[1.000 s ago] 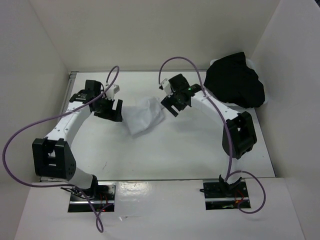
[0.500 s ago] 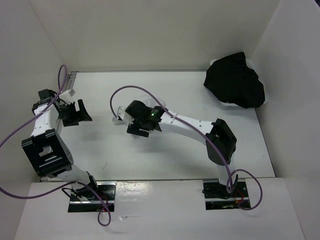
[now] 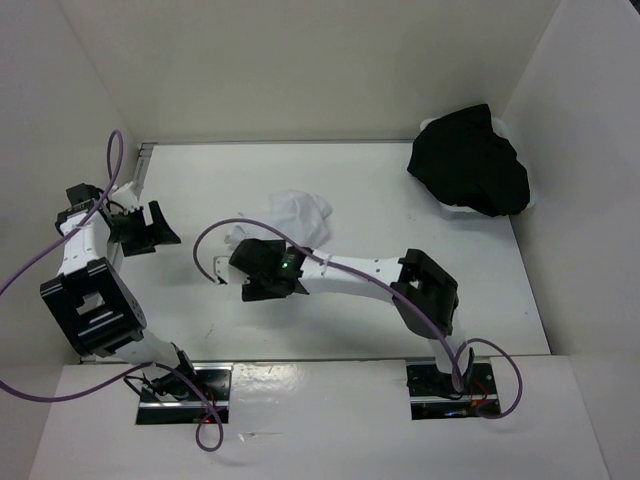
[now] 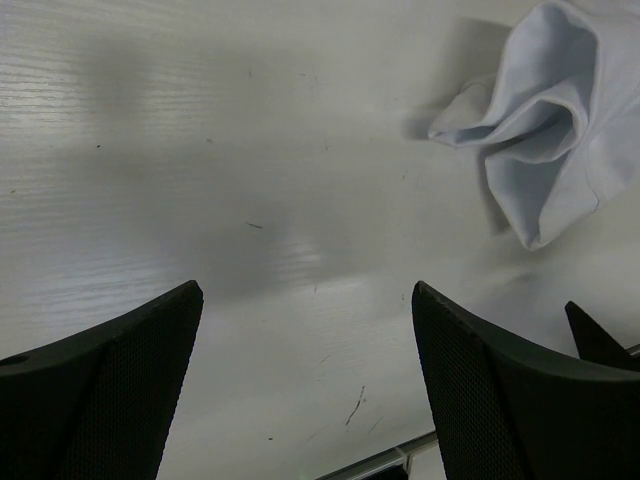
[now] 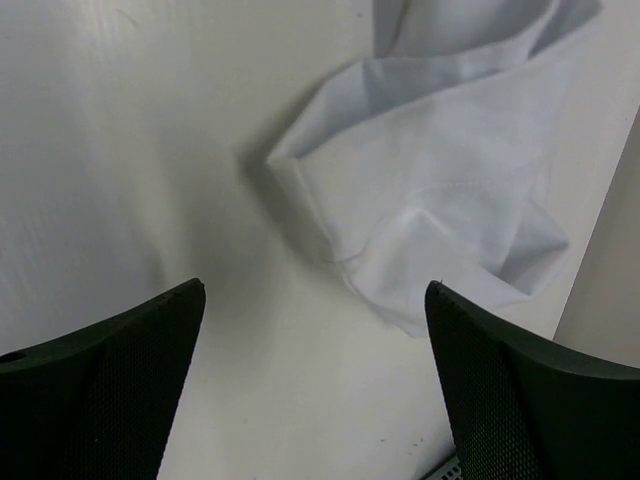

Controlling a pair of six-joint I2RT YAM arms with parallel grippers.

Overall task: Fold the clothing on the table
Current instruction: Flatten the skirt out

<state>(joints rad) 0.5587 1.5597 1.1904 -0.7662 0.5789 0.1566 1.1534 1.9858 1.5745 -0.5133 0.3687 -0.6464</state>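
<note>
subject: the clothing [image 3: 291, 214] lies as a crumpled white heap on the tabletop [image 3: 400, 200], about mid-width and toward the far half. it is not flattened, and no edge or corner is laid out square. the heap reads slightly wider left to right than deep, with a small lobe trailing at its left end. a true long axis cannot be told.

right tool [image 3: 262, 283]: fingers spread wide, holding nothing. it sits just on the near side of the heap, near it but not touching. in the right wrist view the fabric lies ahead of the fingers and off to the right, with bare tabletop between the fingers.

left tool [image 3: 165, 226]: fingers also spread, empty. it stands well apart from the heap, at the left edge of the tabletop. its wrist view catches only one fold of the fabric, in the upper right corner.

finding: the right arm is the nearer. judged need: a short reach away from the bases to meet the heap's near edge. the left arm would have to cross rightward first.
</note>
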